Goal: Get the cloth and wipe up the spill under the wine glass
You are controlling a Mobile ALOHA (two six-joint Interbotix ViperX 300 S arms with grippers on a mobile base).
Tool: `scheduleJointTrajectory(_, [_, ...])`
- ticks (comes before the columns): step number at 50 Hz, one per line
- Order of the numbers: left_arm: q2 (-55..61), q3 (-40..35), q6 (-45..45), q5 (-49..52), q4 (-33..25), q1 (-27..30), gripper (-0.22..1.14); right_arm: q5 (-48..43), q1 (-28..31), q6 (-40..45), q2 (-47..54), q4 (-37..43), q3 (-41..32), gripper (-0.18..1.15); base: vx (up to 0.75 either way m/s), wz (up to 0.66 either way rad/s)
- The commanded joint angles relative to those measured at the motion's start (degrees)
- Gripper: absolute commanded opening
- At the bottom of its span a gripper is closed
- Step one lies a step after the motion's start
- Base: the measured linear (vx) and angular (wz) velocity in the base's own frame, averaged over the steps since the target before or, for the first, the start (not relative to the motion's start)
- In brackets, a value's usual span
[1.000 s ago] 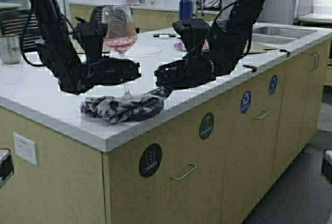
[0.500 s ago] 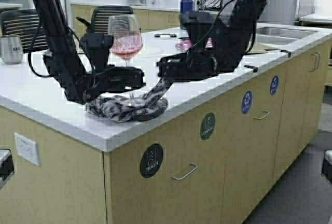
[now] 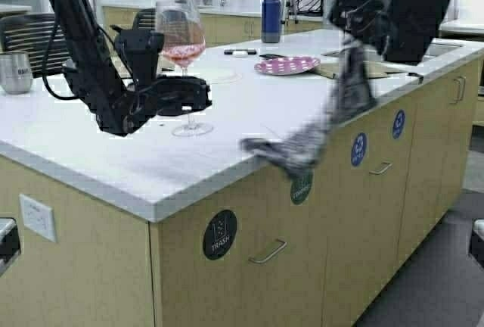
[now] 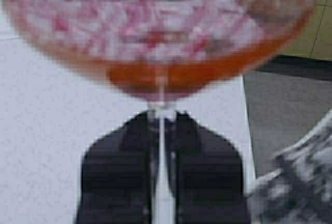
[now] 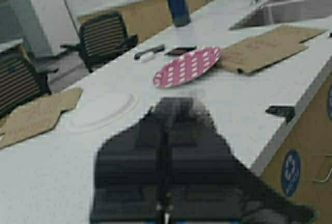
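Left gripper [image 3: 198, 104], jaws clamped on the wine glass [image 3: 181, 39] stem, holds it on the worktop [image 3: 91, 153] while the right gripper [image 3: 349, 38], jaws gripping the cloth [image 3: 318, 134], lifts it clear; setting it aside looks next.

The wine glass [image 3: 181, 47] stands on the desk [image 3: 91, 160] at left; the cloth [image 3: 318, 126] hangs right of it, over the desk's near edge; a plate [image 3: 287, 65] lies farther back.

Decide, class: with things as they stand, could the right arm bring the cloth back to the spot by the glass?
Probably yes. The right gripper holds the cloth lifted off to the right, its tail trailing over the counter edge. The left gripper holds the glass by its stem, and the surface between looks bare.
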Motion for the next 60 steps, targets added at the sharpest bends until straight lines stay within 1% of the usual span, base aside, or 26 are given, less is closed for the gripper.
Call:
scheduleJointTrajectory(1, [0.35,-1.76,0.09,-0.70,0.00,-0.18,0.20,-3.43,0.09,0.00,-3.16,0.44,0.26,0.06,0.00,0.00])
scheduleJointTrajectory(9, [2.11,-2.20,1.05,-0.70,0.00,-0.18,0.20,-3.52,0.09,0.00,-3.16,0.44,0.88,0.06,0.00,0.00])
scheduleJointTrajectory(23, [3.69,-1.76,5.80,-0.70,0.00,-0.18,0.22,-3.52,0.09,-0.18,-3.08,0.18,1.32,0.06,0.00,0.00])
scheduleJointTrajectory(33, [4.66,-1.76,6.68,-1.76,0.00,-0.18,0.29,-3.52,0.09,-0.18,-2.55,-0.53,1.41,0.06,0.00,0.00])
scheduleJointTrajectory(38, [5.80,-2.02,6.33,-3.16,-0.18,-0.18,0.39,-3.52,0.09,-0.18,-2.46,-0.97,1.41,0.06,0.00,0.00])
scheduleJointTrajectory(42, [6.77,-2.37,6.24,-3.96,-0.79,-0.18,0.49,-3.52,0.09,-0.18,-2.37,-1.32,1.41,0.06,0.00,0.00])
scheduleJointTrajectory(56, [9.05,-2.90,6.24,-10.11,-2.29,-0.18,0.95,-3.52,0.09,-0.35,-2.37,-2.20,2.37,0.06,0.00,0.00])
scheduleJointTrajectory(58, [9.05,-2.64,6.24,-11.07,-2.29,-0.18,0.99,-3.52,0.09,-0.26,-2.37,-2.29,2.46,0.06,0.00,0.00])
scheduleJointTrajectory(60, [8.96,-2.11,6.24,-11.78,-2.29,-0.18,1.00,-3.52,0.09,-0.26,-2.37,-2.29,2.55,0.06,0.00,0.00])
